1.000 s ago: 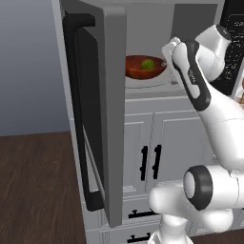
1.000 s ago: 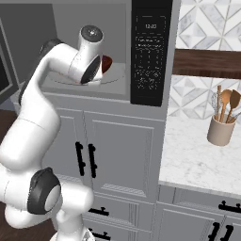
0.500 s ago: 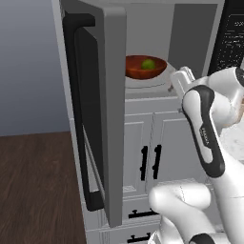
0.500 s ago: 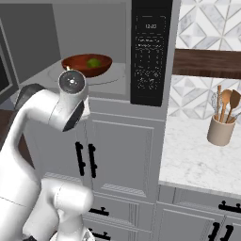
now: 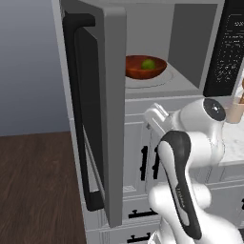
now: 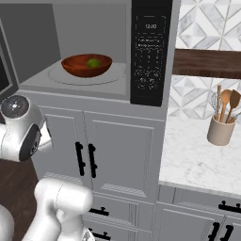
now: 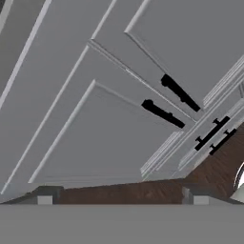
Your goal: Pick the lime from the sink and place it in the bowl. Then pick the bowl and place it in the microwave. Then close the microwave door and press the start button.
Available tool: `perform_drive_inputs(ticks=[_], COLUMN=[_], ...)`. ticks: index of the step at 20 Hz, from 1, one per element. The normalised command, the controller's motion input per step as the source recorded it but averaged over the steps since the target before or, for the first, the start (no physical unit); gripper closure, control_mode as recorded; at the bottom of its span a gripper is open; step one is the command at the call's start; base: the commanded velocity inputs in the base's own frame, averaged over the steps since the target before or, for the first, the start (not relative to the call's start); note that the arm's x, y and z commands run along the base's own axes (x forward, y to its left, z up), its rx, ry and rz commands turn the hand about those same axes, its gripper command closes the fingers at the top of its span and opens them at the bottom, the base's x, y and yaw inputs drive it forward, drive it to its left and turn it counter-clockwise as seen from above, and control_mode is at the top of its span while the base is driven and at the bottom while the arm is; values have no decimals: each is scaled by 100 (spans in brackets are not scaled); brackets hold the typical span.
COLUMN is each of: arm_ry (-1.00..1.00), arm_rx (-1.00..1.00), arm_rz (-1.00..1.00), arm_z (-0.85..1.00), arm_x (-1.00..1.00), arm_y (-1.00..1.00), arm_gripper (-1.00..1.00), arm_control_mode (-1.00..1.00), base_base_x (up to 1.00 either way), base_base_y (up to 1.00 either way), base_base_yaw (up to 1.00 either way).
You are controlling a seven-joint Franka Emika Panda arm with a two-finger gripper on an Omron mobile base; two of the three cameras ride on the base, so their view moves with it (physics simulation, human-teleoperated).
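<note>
The bowl [image 6: 86, 65] is set on the microwave [image 5: 186, 52] floor with the lime [image 6: 93, 62] in it, so the step in hand is judged to be closing the door [image 5: 95, 109], which stands wide open, swung out to the left with its long black handle [image 5: 82, 119] on the outer face. The arm is folded low in front of the cabinet doors [image 6: 106, 155] below the microwave. In the hand view two fingertips [image 7: 45, 195] are seen far apart at the bottom edge with nothing between them, so the gripper [image 7: 122, 198] is read as wide open and empty, aimed at the cabinet fronts and wood floor [image 7: 209, 171]. For a clean close, the hand would best be brought round to the outer face of the door near its free edge, and the door pushed along its arc until it latches; the folded elbow should be kept out of the door's sweep, since it sits close to the opening. The control panel [image 6: 150, 52] is to be reached only afterwards. A utensil crock [image 6: 221, 127] on the counter [image 6: 197, 164] stands well apart to the right and is not in the way.
</note>
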Motion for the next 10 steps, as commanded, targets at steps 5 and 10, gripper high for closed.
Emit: perform_drive_inputs(ticks=[5, 10], arm_ry=[-19, -25], arm_rx=[-1, -9], arm_rz=[8, 29], arm_z=[-8, -1], arm_x=[-100, -100], arm_y=[19, -2], arm_gripper=[-100, -100], arm_control_mode=[-100, -100], base_base_x=[0, 0], base_base_y=[0, 0], base_base_yaw=[0, 0])
